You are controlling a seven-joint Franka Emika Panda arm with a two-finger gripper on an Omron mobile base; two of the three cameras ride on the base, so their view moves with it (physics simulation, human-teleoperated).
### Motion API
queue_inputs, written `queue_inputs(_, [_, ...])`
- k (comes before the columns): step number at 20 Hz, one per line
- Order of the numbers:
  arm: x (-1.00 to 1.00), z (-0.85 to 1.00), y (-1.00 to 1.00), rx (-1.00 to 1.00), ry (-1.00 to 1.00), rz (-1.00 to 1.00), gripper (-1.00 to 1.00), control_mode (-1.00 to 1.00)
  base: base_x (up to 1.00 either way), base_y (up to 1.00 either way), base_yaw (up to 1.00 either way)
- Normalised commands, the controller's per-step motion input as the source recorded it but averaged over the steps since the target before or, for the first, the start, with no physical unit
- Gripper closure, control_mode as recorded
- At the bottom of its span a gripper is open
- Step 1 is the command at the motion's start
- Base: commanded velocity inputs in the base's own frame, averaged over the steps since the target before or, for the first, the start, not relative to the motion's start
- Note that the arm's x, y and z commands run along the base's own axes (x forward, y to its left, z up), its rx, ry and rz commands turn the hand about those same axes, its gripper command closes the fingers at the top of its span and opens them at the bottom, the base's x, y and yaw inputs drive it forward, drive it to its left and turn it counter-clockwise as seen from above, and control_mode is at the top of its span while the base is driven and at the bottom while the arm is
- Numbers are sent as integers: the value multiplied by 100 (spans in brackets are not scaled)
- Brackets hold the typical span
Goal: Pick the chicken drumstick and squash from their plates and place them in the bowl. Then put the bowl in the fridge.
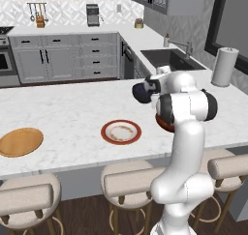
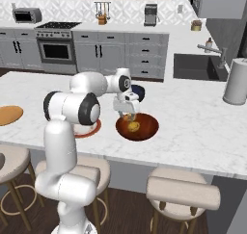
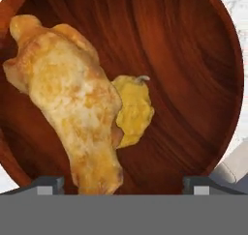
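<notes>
The reddish-brown bowl (image 3: 193,60) sits on the marble island, directly under my gripper (image 3: 123,185). In the bowl lie the golden-tan chicken drumstick (image 3: 72,108) and, touching its side, the small yellow squash (image 3: 133,108). My gripper is open, its fingertips (image 3: 48,184) spread wide and touching neither piece. From the right base view the gripper (image 2: 128,113) hangs just above the bowl (image 2: 147,129), near its left rim. The white plate with the red-brown rim (image 1: 121,131) and the wooden plate (image 1: 20,141) both lie bare. The fridge is out of view.
A small dark blue bowl (image 2: 139,90) stands just behind the gripper. A paper towel roll (image 2: 237,81) and the sink (image 2: 195,67) lie to the right. Stools (image 2: 181,192) line the island's near edge.
</notes>
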Motion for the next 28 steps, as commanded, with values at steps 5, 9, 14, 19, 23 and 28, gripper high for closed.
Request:
queue_inputs(5, [-70,48,-10,0,-7,0,-100,-100,0,0,0])
queue_inputs(9, [-76,15,-57,1,-6,-4,-100,-100,0,0,0])
queue_inputs(14, [-56,0,-66,12,0,-21,-100,-100,0,0,0])
queue_inputs(19, [-11,-11,-51,14,-2,-30,-100,-100,0,0,0])
queue_inputs(23, [53,-33,-24,16,-5,-9,-100,-100,0,0,0])
queue_inputs(28, [47,-29,-2,16,-1,0,-100,-100,0,0,0])
